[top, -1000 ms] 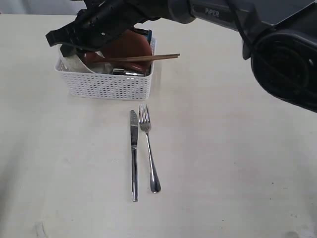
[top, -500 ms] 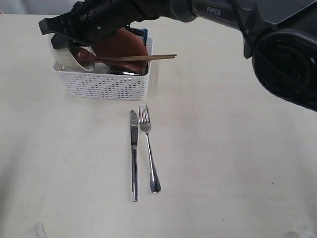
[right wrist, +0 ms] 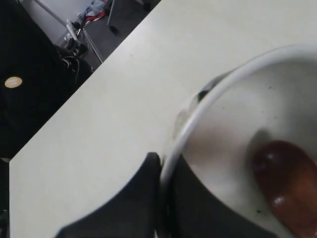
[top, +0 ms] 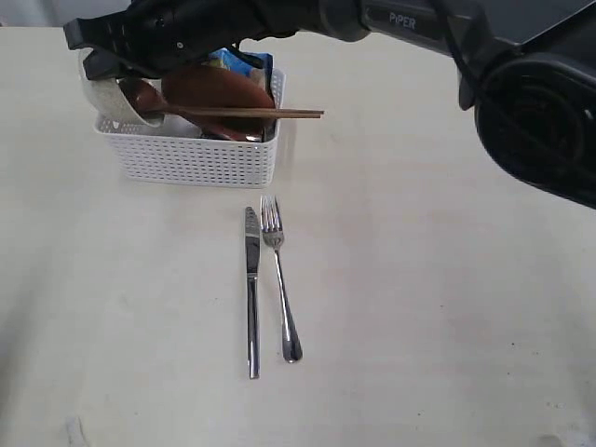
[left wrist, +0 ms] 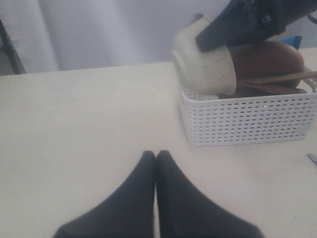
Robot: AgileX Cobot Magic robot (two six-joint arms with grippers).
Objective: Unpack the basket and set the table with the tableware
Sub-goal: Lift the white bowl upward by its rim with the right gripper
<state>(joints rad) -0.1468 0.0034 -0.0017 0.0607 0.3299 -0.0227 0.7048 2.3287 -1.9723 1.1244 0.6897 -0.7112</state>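
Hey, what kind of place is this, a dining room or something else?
Probably a robotics lab or test room, not a home. A robot arm works over a cream table, a plain pale curtain hangs behind, and cables and metal stands clutter the floor beyond.

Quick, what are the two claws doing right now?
Left claw: closed, holding nothing.
Right claw: closed on the rim of the bowl.
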